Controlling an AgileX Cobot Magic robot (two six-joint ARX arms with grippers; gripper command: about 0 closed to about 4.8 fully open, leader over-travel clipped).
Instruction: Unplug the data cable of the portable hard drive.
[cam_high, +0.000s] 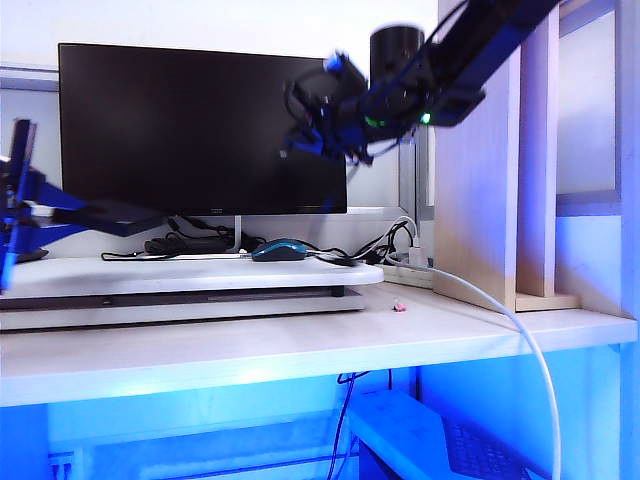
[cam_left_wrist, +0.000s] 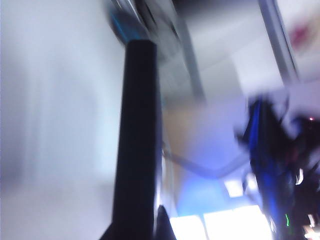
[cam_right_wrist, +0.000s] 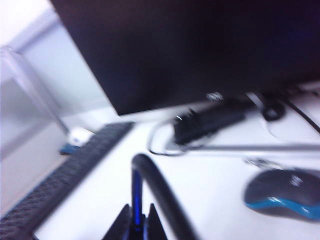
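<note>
The portable hard drive shows as a long black slab running away from the camera, and my left gripper is shut on its near end. In the exterior view this gripper is at the far left, holding the dark slab level above the white platform. My right gripper is shut on the blue-cored plug of the data cable. The thin black cord loops up from the plug and back out of frame. This gripper hangs high in front of the monitor, far from the drive.
A black monitor stands behind a white platform that carries a blue-black mouse and a tangle of black cables. A black keyboard lies beside it. A thick white cable runs past a wooden shelf.
</note>
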